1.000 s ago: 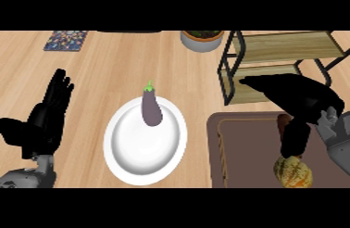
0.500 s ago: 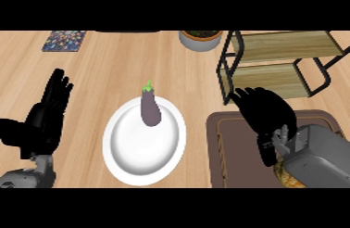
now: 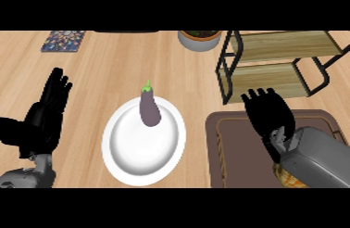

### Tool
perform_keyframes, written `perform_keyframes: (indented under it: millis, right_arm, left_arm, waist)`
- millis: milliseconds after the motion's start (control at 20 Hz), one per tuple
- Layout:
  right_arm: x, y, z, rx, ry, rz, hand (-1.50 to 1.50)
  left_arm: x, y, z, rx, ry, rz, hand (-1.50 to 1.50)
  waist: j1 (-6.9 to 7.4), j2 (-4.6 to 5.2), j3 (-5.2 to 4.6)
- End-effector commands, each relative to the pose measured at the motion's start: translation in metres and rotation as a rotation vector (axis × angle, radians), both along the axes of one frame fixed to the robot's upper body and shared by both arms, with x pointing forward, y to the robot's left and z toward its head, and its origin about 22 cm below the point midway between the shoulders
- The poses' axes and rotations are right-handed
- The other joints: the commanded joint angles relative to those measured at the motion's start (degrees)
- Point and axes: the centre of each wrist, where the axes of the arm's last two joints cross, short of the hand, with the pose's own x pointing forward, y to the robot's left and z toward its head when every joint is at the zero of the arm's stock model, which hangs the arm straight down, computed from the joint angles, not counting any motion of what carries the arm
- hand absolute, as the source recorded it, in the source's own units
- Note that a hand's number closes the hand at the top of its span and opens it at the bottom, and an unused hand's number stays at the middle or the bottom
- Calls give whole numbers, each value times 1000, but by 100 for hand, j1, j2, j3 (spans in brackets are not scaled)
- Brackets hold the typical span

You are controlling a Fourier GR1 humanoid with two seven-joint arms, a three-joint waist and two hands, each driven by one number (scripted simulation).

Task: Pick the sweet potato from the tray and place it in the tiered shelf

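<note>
The sweet potato (image 3: 290, 178) lies on the brown tray (image 3: 236, 148) at the lower right; only a small orange-brown patch of it shows under my right forearm. My right hand (image 3: 268, 112) hovers open over the tray's upper part, fingers spread and pointing up toward the tiered shelf (image 3: 280, 65). The shelf is a black frame with two wooden boards, standing at the upper right. My left hand (image 3: 46, 112) stays open at the left edge, fingers up.
A white plate (image 3: 130, 153) in the middle carries a purple eggplant (image 3: 150, 109). A grey pot (image 3: 198, 39) stands at the top beside the shelf. A patterned coaster (image 3: 64, 41) lies at the top left.
My right hand has swung down and left from the shelf's lower board to over the tray, and the forearm now covers most of the sweet potato. The left hand has barely moved.
</note>
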Motion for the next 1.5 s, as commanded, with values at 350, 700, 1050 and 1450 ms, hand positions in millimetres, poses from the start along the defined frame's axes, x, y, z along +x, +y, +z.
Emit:
perform_keyframes:
  millis: [350, 700, 1050, 1450]
  right_arm:
    - [-14, -42, -22, -37, 6, -55, -150]
    - [-5, -57, -34, -63, -8, -86, -150]
    - [0, -77, -53, 11, -11, -39, -150]
    - [11, -77, -62, -6, 24, -65, -150]
  left_arm:
    - [0, -3, -6, -3, -6, -1, 0]
    - [-3, -1, -14, 6, -5, 9, 0]
    - [-10, 2, -18, -7, 14, -1, 0]
    - [-10, 4, 16, -16, -1, -7, 0]
  waist:
    - [-32, 2, 3]
    - [-26, 4, 3]
    - [-13, 9, 4]
    - [5, 3, 4]
